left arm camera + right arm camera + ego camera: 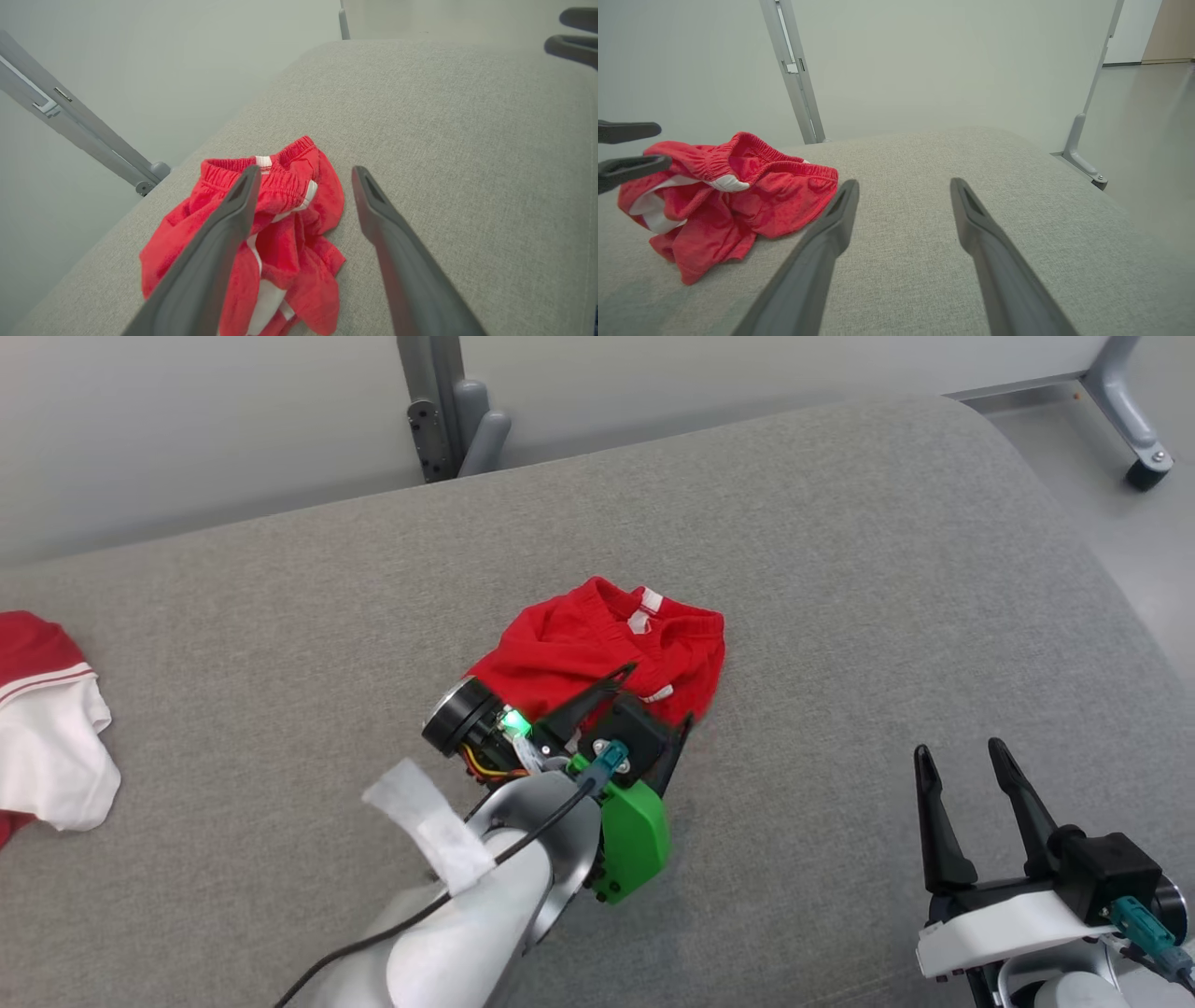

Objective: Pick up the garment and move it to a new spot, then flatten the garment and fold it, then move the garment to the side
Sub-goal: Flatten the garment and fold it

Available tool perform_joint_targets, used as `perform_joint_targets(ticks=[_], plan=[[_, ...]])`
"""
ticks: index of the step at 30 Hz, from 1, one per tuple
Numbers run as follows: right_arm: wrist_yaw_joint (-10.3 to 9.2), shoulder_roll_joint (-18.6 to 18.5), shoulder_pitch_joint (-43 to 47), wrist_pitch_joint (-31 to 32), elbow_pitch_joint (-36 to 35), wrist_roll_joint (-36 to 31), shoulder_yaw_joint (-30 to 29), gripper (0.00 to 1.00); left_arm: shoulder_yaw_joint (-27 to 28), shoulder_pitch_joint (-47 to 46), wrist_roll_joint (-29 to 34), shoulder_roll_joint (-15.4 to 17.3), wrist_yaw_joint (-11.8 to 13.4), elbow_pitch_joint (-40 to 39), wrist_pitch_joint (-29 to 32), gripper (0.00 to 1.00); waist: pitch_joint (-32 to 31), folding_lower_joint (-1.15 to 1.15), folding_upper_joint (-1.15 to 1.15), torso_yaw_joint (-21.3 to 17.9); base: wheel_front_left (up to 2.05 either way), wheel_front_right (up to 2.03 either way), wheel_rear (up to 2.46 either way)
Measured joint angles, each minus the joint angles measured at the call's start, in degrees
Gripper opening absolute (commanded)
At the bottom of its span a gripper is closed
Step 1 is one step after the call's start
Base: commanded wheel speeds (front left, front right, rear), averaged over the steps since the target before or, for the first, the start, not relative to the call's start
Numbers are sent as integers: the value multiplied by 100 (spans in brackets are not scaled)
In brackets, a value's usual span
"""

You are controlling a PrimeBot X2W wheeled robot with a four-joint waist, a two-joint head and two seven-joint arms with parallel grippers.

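Note:
The garment (pixel 579 644), a pair of red shorts with white trim and an elastic waistband, lies crumpled in the middle of the grey padded surface (pixel 840 569). My left gripper (pixel 661 691) hangs open just over the garment's near edge, tilted down toward it. In the left wrist view one finger of the left gripper (pixel 306 170) overlaps the garment (pixel 289 242) and the other stands over bare padding beside it. My right gripper (pixel 960 748) is open at the lower right, well clear of the cloth. In the right wrist view the right gripper (pixel 903 182) holds nothing and the garment (pixel 738 200) lies to the left.
A second red and white piece of clothing (pixel 47 737) lies at the left edge of the surface. Grey metal frame posts (pixel 457 420) stand behind the far edge, and a wheeled leg (pixel 1144 467) stands on the floor at the right, where the padding curves down.

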Motion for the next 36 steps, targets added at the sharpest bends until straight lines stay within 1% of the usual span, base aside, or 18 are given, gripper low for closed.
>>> perform_joint_targets(ticks=[2, 4, 7, 11, 14, 22, 24, 26, 30, 33, 35, 36], plan=[[0, 4, 0, 0, 12, 4, 10, 100, -193, -211, 3, 2, 74, 203, 252, 100, 25, 0, 0, -111, 0, 0, 0], [0, 9, 0, 0, 24, 15, 3, 100, -381, -352, -48, 2, 122, 327, 378, 100, 41, 0, 0, -208, 0, 0, 0], [0, 9, 1, 0, 32, 105, -2, 100, -693, -647, -47, 0, 138, 573, 600, 100, 54, 0, 0, -314, 0, 0, 0], [0, 10, 2, 0, 48, 197, 1, 100, -1025, -994, -2, -4, 92, 923, 920, 100, 66, 0, 0, -364, 0, 0, 0], [0, 13, 1, 0, 51, 241, 11, 100, -1113, -1252, 1, -3, 53, 1243, 1181, 100, 75, 0, 0, -377, 0, 0, 0], [0, 13, -1, 0, 78, 343, 9, 100, -1173, -1751, -22, 64, -45, 1817, 1408, 100, 137, 0, 0, -365, 0, 0, 0], [0, 13, -9, 0, 89, 366, 10, 100, -1244, -1861, -52, 82, -88, 1982, 1455, 40, 156, 0, 0, -364, 0, 0, 0], [0, 13, -47, 0, 98, 376, 12, 100, -1292, -1909, -101, 88, -115, 2108, 1450, 0, 167, 0, 0, -370, 0, 0, 0], [0, 14, -79, 0, 96, 424, -29, 100, -1199, -1950, -470, 74, -138, 2164, 1317, 0, 179, 0, 0, -367, 0, 0, 0], [0, 12, -74, 0, 115, 427, -74, 100, -888, -1981, -1038, 29, -144, 1963, 1198, 0, 181, 0, 0, -321, 0, 0, 0], [0, 14, -66, 0, 131, 426, -82, 100, -578, -1980, -1695, 14, -144, 1697, 1170, 0, 176, 0, 0, -286, 0, 0, 0], [0, 15, -65, 0, 140, 426, -76, 100, -456, -1969, -2137, 23, -144, 1474, 1134, 0, 170, 0, 0, -272, 0, 0, 0]])
